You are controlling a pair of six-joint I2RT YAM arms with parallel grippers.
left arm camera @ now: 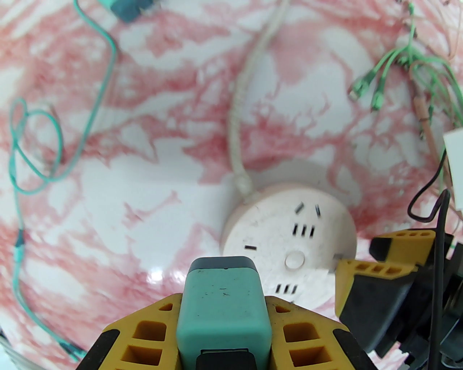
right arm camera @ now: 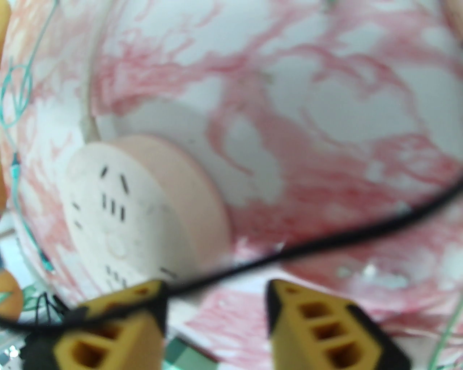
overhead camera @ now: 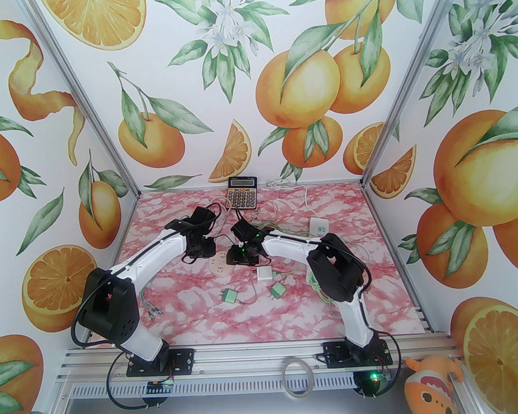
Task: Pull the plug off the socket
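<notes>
Left end effector (left arm camera: 224, 307) clamped on the flat sides of the green plug (left arm camera: 221, 285), likely light, rigid and slick-shelled; the round socket (left arm camera: 289, 231) lies just ahead, below it. Right end effector (right arm camera: 215, 287), jaws parted and empty, hovers beside the socket.

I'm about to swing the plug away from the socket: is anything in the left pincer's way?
Yes, on its right: the right pincer stands open at the socket's rim, close beside the green plug held by the left pincer. Ahead and left, only thin wires and a teal block lie on the table.
</notes>
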